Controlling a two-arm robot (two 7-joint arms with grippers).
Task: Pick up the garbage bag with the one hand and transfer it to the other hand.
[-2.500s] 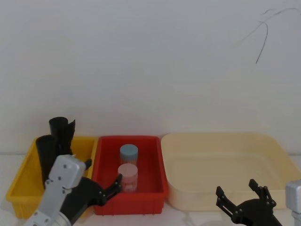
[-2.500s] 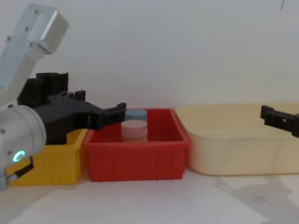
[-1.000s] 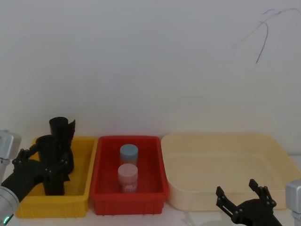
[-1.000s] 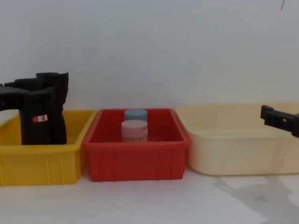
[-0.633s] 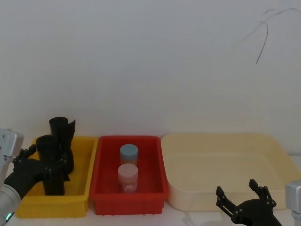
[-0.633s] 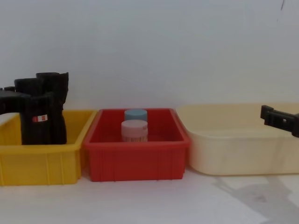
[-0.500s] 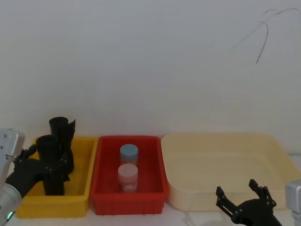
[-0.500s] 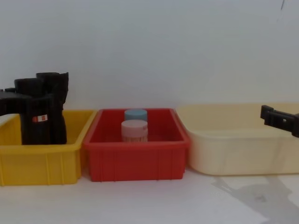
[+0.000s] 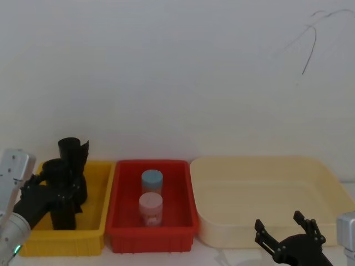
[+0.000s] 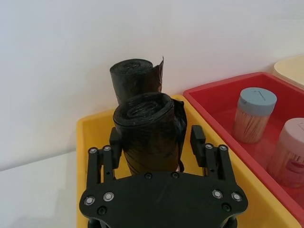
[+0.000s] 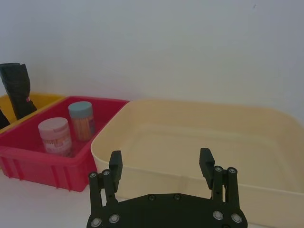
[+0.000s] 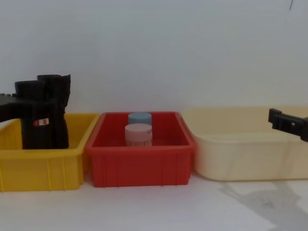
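**Left gripper set around the labelled bag in the yellow bin**

The garbage bag (image 10: 145, 126) stands upright in the yellow bin (image 9: 66, 239), at the left end of the row of three containers. It is the nearer of two black rolls, and from the chest view a small red-and-white label is seen on its side. The plain black roll (image 10: 135, 76) stands just behind it, close to the wall, and rises a little higher.

The left gripper (image 10: 156, 135) is at the bag. Its two fingers are spread, one on each side of the roll near its upper part, with the bag between them. On one side a thin gap seems to remain between finger and plastic, but from this angle I cannot be sure if the pads touch the bag. The bag rests on the bin's floor.

In the middle is the red bin (image 9: 150, 242) with two jars, the blue-lidded jar (image 9: 152, 181) behind and the pink-lidded jar (image 9: 150, 208) in front. To the right is the cream tub (image 9: 211, 233).

The right gripper (image 11: 160, 159) waits low in front of the cream tub, its fingers wide apart and holding nothing, well apart from the bag
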